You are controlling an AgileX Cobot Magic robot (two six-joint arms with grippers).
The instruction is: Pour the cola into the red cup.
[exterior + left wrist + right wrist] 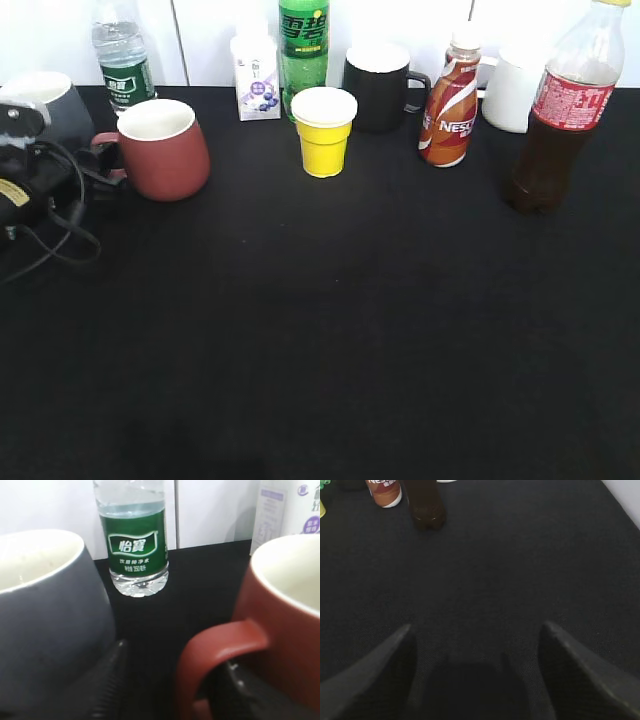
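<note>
Standing at the right edge of the exterior view, the cola [558, 120] is upright on the black counter [330, 330], cap on, about two thirds full of dark liquid. It shows again in the upper left of the right wrist view [425, 505], only its dark base in frame, just right of the Nescafe bottle [384, 492]. The right gripper [475, 675] hangs high over bare counter, well short of the cola, fingers spread wide and holding nothing.

The red cup [160, 148] sits at the left of the exterior view, mouth up and empty. In the left wrist view the left gripper [170, 685] is at its handle [210, 650]: one finger shows inside the loop, the other stands beside the grey mug [45, 620]. They straddle the handle partly open; whether they press it I cannot tell.

The cola will likely feel fairly heavy and top-light, with liquid that sloshes when tipped. Its thin plastic wall should give under a hard squeeze, and the label may be slick. Best hold is probably around the body at or just below the red label, near the weight. The cap must come off before pouring. The ceramic cup is stiff, heavy and stable on its wide base, but chips if knocked.
</note>
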